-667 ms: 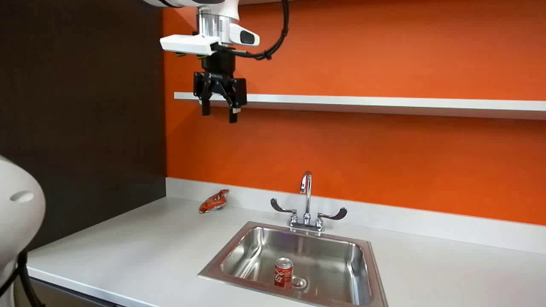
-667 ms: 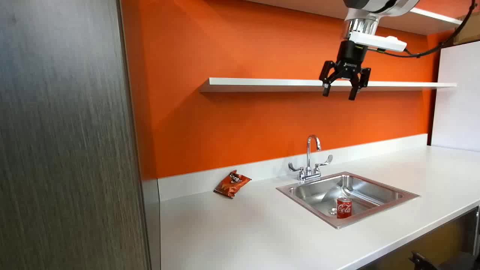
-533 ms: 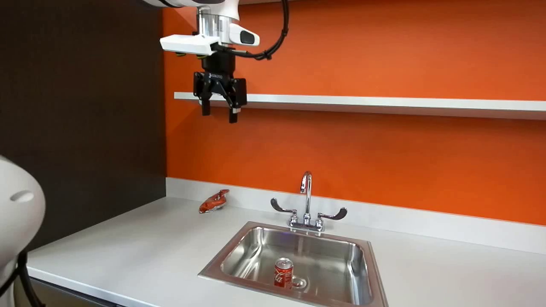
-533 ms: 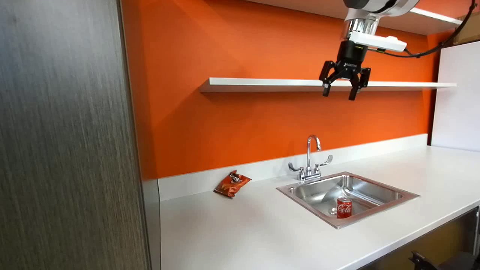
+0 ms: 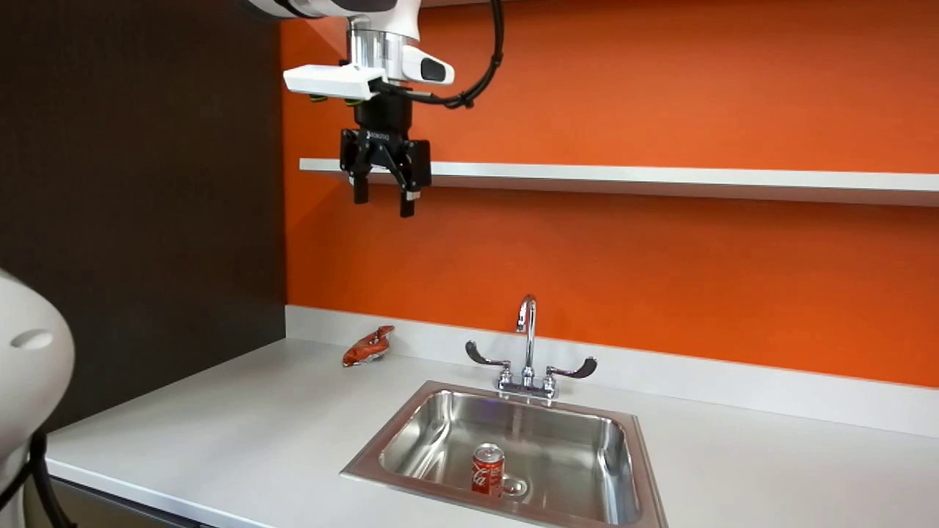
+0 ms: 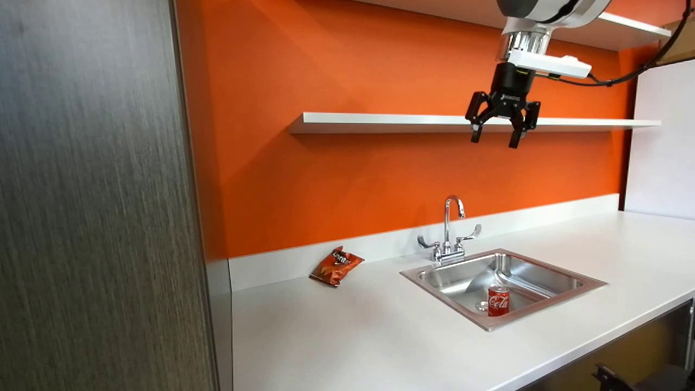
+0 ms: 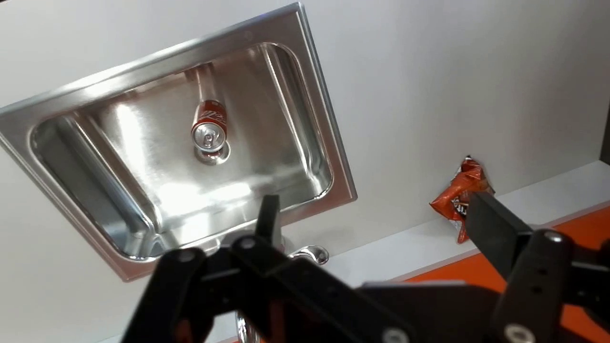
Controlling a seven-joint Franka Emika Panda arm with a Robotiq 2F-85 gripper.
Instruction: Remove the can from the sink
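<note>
The can (image 5: 488, 471) is red with a silvery top. It stands upright in the sink (image 5: 397, 425) beside the round drain, in both exterior views; it is at the lower right here (image 6: 498, 302). In the wrist view the can (image 7: 209, 126) shows at upper left, inside the steel basin with its rim (image 7: 332, 143). My gripper (image 5: 384, 205) is high above the counter, up and to the left of the can in that exterior view, and above it in this exterior view (image 6: 495, 140). In the wrist view its black fingers (image 7: 374, 205) are wide apart with nothing between them.
A chrome two-handled faucet (image 5: 528, 337) stands behind the sink. An orange snack bag (image 6: 336, 267) lies on the white counter (image 6: 326, 336) near the backsplash. A white shelf (image 5: 660, 176) runs along the orange wall, behind my gripper. A dark panel (image 5: 139, 183) stands at one side.
My arm and gripper have moved slightly down and to the right in both exterior views. The fingers stay apart. The can, sink and bag have not moved.
</note>
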